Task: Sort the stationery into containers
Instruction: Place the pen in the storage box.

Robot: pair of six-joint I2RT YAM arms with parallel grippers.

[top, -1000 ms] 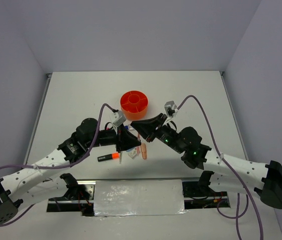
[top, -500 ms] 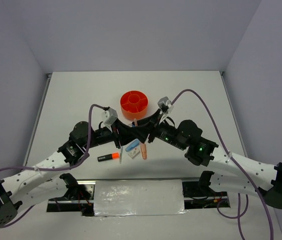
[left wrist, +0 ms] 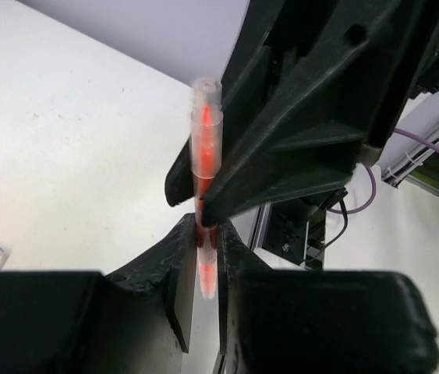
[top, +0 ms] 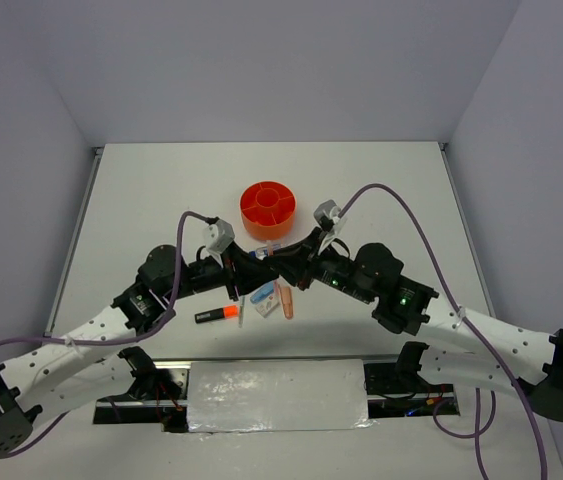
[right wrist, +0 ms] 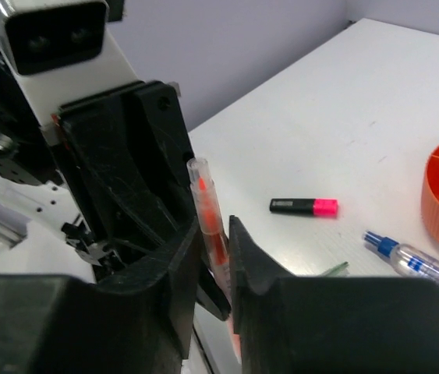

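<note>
Both hands meet above the middle of the desk (top: 141,200), just on the near-edge side of the orange tub (top: 268,205). The left hand (left wrist: 201,257) is clamped tight on one end of a clear pen with an orange core (left wrist: 206,140). The right hand (right wrist: 213,257) pinches the same pen further along. Beneath them, towards the near edge, lie an orange-capped highlighter (top: 217,315), a blue marker (top: 264,293) and a salmon marker (top: 287,300).
</note>
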